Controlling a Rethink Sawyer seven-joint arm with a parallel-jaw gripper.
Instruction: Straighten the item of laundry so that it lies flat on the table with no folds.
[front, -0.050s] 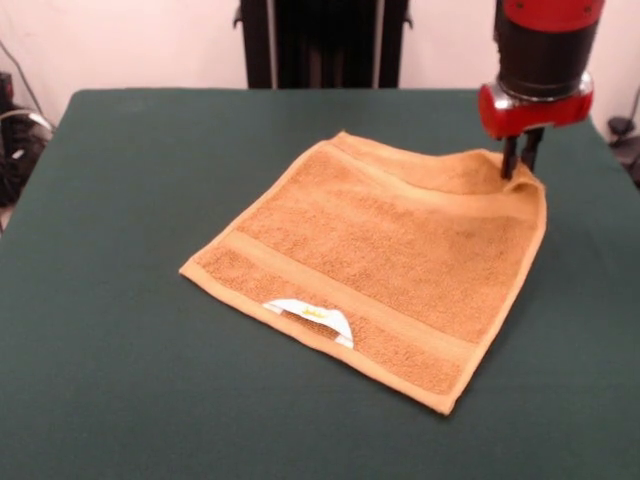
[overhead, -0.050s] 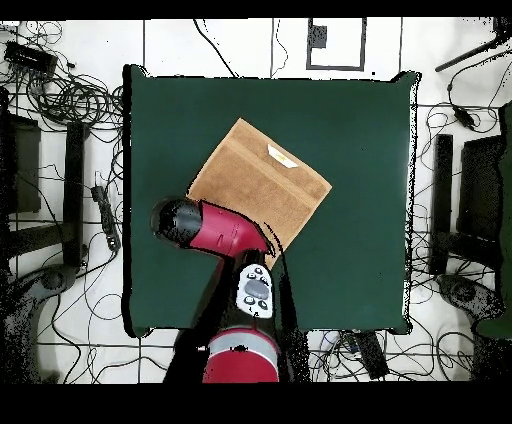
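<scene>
Towel (front, -0.050s: 385, 265) spread on the green desk (front, -0.050s: 120, 330), a bit right of centre in the front view, turned diamond-wise. Nearly flat. White label (front, -0.050s: 312, 315) at the 7 o'clock edge, flipped up onto the pile. Woven bands near the 7 o'clock and 1 o'clock edges.

Claw (front, -0.050s: 520, 163) at the towel's 2 o'clock corner, tips down at the cloth. Fingers pressed nearly together with a thin gap; looks like pinching that corner, which stands lifted and slightly curled. Contact itself hard to confirm. Small ripple along the far band beside the claw.

Overhead: towel (overhead, -0.050s: 262, 185) left of desk centre, arm covering the front view's 2 o'clock corner; claw hidden under the wrist there.

Handling, judged:
- Light, soft terry, no stiffness. Drapes and buckles, will not push flat; pull only.
- Pile grips the desk cloth, so dragging likely bunches the trailing side. Low, short pull outward along the diagonal, toward 2 o'clock in the front view.
- Best hold: corner or hem at the woven band, thinner and firmer than the pile.
- Release low, otherwise corner likely folds back on itself.

Remaining: raised corner and ripple near the claw. Rest already flat.
</scene>
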